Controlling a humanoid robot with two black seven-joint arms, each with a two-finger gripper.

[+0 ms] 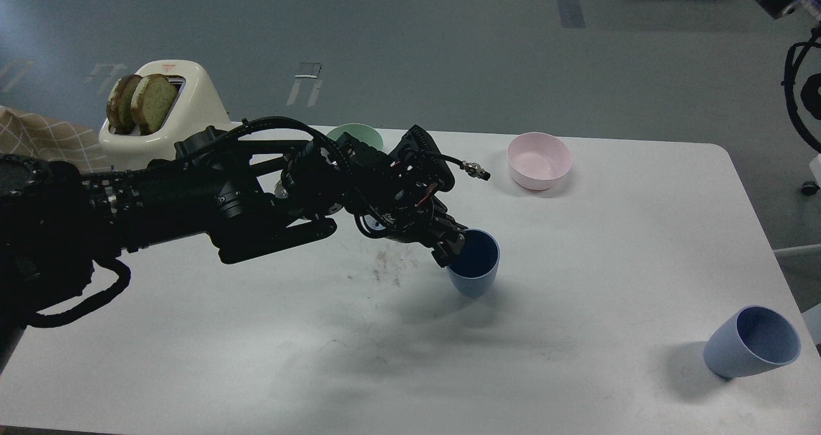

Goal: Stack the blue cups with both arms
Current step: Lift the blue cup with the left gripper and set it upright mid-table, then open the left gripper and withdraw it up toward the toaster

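My left gripper (452,249) is shut on the left rim of one blue cup (476,273), which it holds upright at mid-table with its base at or just above the surface. The second blue cup (750,342) stands upright at the table's right front corner, mouth facing up. My left arm reaches in from the left across the table. Only a part of my right arm shows at the top right corner; its gripper is out of view.
A pink bowl (539,160) stands at the back of the white table (256,358). A mint-green bowl (356,133) peeks out behind my left arm. A cream toaster (163,114) with two bread slices stands at the back left. Crumbs (388,268) lie mid-table.
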